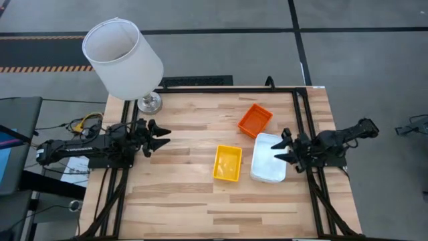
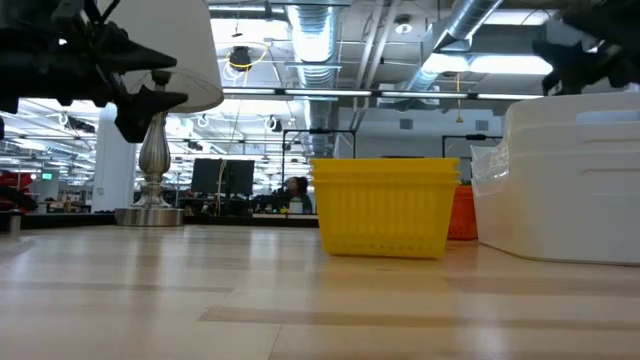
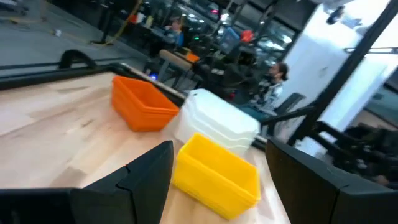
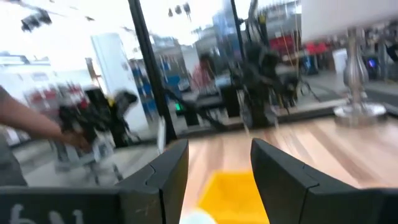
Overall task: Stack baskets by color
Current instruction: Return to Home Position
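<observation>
Stacks sorted by colour: orange baskets 1 o'clock, yellow baskets centre, white baskets 3 o'clock. Left gripper at 9, right gripper at 3, both spread, empty; sorting seems done.

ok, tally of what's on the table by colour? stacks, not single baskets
Orange stack: 1
Yellow stack: 1
White stack: 1
Lamp: 1
Total: 4 things, 3 of them basket stacks. The baskets within each stack are too nested to count.
</observation>
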Available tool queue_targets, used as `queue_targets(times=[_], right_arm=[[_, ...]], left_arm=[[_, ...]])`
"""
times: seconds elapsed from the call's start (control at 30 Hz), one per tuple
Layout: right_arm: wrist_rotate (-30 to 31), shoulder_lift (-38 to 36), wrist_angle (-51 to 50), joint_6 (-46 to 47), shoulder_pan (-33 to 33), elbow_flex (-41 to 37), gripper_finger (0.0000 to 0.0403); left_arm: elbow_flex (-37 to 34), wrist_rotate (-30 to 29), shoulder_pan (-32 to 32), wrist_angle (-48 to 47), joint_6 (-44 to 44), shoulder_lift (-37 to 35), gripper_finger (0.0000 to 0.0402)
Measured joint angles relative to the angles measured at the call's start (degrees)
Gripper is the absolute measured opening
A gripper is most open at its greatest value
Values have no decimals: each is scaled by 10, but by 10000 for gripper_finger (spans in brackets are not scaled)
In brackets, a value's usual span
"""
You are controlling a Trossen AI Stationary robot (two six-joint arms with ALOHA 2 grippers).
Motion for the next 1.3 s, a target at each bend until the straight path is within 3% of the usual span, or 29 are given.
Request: queue_targets(times=[0.2, 0.4, 0.5, 1.3], right_arm=[[-11, -2, 2, -20, -7, 0, 204], [-12, -2, -3, -102, -7, 0, 212], [-12, -2, -26, -103, -7, 0, 216], [-13, 0, -71, -122, -7, -1, 215]], left_arm=[[3, 34, -8, -12, 1, -25, 247], [1, -104, -7, -93, 28, -58, 247], [1, -131, -7, -123, 20, -64, 247], [0, -140, -7, -133, -19, -63, 247]])
